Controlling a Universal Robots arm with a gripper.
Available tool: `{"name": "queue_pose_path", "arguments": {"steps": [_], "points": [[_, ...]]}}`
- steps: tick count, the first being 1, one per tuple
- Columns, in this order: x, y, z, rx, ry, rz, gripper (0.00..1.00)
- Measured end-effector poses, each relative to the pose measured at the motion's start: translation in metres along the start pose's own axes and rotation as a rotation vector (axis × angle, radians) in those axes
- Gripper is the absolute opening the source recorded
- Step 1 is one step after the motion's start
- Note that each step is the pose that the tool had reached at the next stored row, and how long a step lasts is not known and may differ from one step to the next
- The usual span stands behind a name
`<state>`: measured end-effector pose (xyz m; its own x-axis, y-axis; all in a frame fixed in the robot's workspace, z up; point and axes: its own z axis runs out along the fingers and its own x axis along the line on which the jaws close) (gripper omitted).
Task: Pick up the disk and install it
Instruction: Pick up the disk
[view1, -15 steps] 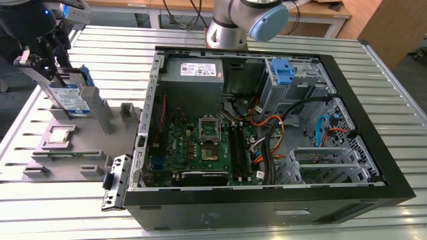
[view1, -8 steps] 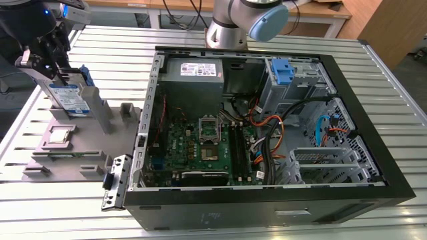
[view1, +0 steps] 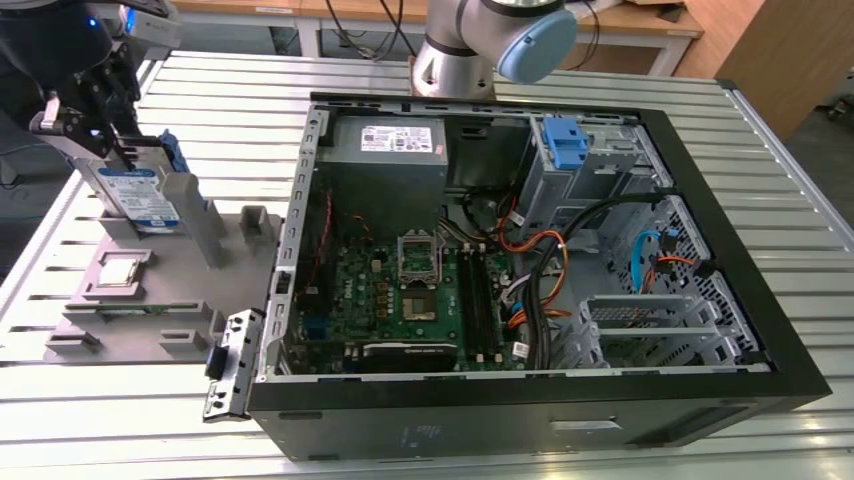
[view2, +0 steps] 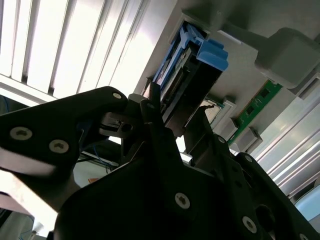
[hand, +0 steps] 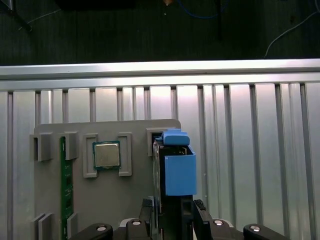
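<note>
Disk (view1: 138, 195), silver with blue carrier, standing on edge; slightly tilted

A slatted metal desk (view1: 227, 85) is noted. Set directly on it are an open computer case (view1: 747, 390) and a grey parts fixture (view1: 147, 300).

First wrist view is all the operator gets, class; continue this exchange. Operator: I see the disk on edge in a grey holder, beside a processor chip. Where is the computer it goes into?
Observer: An open computer case lies on the slatted table, to the exterior view's right of the grey holder.
Operator: Has the disk left the holder?
Observer: Apparently not; in the exterior view the disk leans with its lower end at the holder, the pincer at its top.
Operator: Anything blue inside the case?
Observer: An upright blue bracket on the metal drive bay.
</note>
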<state>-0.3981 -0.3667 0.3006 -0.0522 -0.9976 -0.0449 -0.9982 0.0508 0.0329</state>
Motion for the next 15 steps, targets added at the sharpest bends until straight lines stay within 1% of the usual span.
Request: {"name": "queue_pose_path", "arguments": {"steps": [15], "points": [[-0.0011,-0.0003,0.0026,0.0000,0.0001,0.000,0.45]]}}
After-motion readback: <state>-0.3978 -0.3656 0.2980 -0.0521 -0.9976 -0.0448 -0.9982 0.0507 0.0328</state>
